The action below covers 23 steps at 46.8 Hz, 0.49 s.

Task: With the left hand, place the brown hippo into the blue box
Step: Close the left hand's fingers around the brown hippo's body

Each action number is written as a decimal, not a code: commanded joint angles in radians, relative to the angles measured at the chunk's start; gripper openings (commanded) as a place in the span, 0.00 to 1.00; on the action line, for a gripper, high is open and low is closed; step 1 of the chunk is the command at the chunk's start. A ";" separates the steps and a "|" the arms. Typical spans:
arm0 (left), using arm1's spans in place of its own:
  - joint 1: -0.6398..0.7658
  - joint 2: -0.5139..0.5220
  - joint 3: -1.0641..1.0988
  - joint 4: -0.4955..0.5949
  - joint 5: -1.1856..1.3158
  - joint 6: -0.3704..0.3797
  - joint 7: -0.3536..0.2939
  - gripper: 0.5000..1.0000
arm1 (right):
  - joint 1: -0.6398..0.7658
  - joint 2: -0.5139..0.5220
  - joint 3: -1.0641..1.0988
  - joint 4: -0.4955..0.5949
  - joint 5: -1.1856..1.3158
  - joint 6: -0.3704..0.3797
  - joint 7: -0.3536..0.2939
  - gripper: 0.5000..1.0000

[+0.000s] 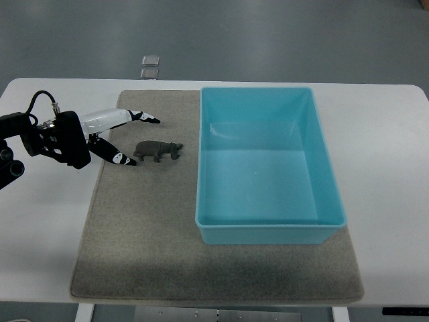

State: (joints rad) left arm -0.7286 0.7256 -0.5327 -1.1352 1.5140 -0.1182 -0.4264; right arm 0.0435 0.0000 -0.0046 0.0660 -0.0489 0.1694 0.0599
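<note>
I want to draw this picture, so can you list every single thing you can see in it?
Small brown toy hippo: one, brown, standing on the mat left of the box.
Blue plastic box: one, light blue, empty, on the mat's right part.
Grey felt mat: one, grey-brown, spread on the table.
White table: one, white, under everything.
Small clear squares: two, greyish, on the floor beyond the table.
Left hand: one, black and white, fingers spread open just left of the hippo.

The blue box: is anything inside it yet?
Empty. The blue box shows only its bare floor; the brown hippo stands outside on the mat.
</note>
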 commanded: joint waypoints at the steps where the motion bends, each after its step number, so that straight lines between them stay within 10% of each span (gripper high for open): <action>1: 0.000 0.000 0.000 0.000 0.000 0.002 0.000 0.72 | -0.001 0.000 0.000 0.000 0.001 0.001 0.000 0.87; 23: -0.002 -0.029 0.049 0.020 0.003 0.072 0.000 0.66 | -0.001 0.000 0.000 0.000 0.000 0.001 0.000 0.87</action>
State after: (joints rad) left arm -0.7300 0.7026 -0.4902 -1.1175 1.5171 -0.0534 -0.4264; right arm 0.0429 0.0000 -0.0046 0.0660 -0.0488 0.1701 0.0598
